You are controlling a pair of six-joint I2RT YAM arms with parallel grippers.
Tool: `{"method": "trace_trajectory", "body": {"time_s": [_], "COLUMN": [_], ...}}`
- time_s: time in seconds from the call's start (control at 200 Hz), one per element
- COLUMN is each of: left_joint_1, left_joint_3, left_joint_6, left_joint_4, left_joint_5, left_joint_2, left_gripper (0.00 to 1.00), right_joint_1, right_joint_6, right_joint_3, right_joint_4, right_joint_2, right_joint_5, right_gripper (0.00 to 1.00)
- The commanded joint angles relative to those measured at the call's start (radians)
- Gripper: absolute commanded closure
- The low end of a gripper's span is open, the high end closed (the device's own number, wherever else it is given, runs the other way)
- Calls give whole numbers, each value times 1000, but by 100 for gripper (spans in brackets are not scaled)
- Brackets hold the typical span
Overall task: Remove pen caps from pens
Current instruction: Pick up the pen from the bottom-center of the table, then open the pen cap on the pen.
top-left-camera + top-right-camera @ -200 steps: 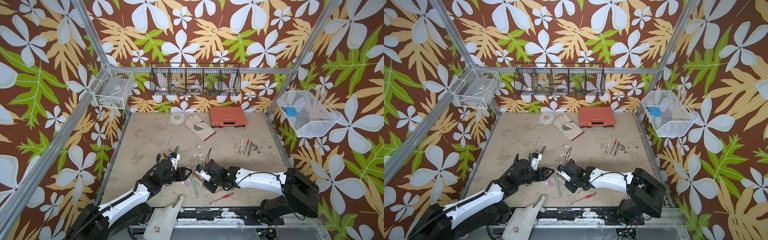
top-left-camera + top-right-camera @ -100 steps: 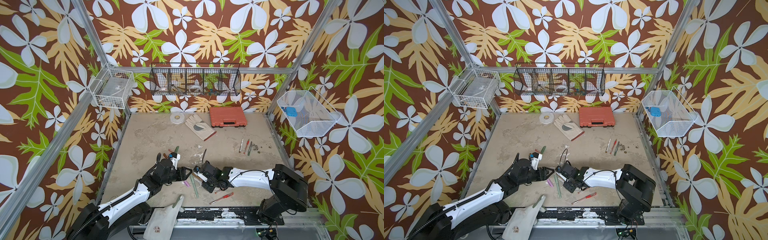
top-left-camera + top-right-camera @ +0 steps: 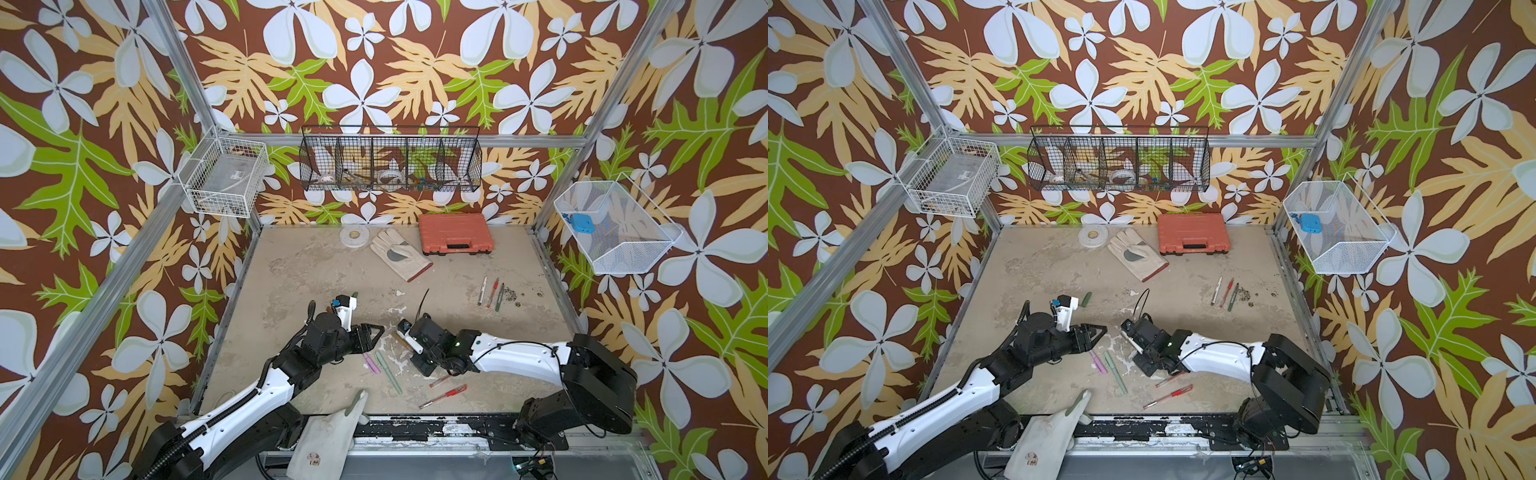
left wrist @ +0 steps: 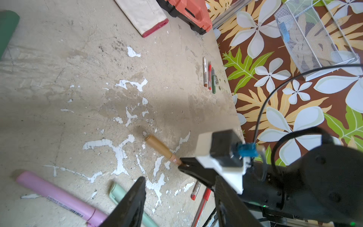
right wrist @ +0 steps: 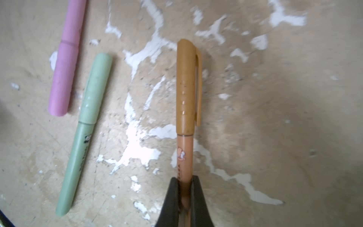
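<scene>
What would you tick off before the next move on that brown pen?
1. Grip: right end effector shut on the brown pen barrel: ok.
2. The brown cap sticks out free of that grip: ok.
3. The left end effector is open for the cap: ok.
4. The left end effector is around the cap: not ok, it is short of it.
5. The pink pen and green pen lie apart from the brown pen: ok.
6. Grip firm enough for a pull: cannot tell.

Brown wallpaper walls [image 3: 374, 50] printed with pale flowers and green and tan leaves close three sides, framed by silvery aluminium posts [image 3: 183, 70]. The beige, scuffed tabletop [image 3: 316, 266] shows chipped white patches, with soft shadows near the arms. On the back wall hangs a black wire shelf basket [image 3: 457, 166].
</scene>
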Motion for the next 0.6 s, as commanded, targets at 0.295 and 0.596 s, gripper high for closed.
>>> {"method": "trace_trajectory", "body": {"time_s": [0.295,0.596], "left_joint_1": [16,18], "left_joint_3": [139,42], "left_joint_6": [-39,75], "left_joint_4": [198,513], "left_joint_5": [-30,-41], "left_joint_2": [11,39], "left_gripper": [34,33], "right_joint_1": [-280,-293], "right_joint_6": [9,-43], "right_joint_3": [76,-79], "right_joint_4": [163,461], "right_joint_2": [-215,-328], "right_joint_5": [-240,-425], "right_gripper": [100,98]}}
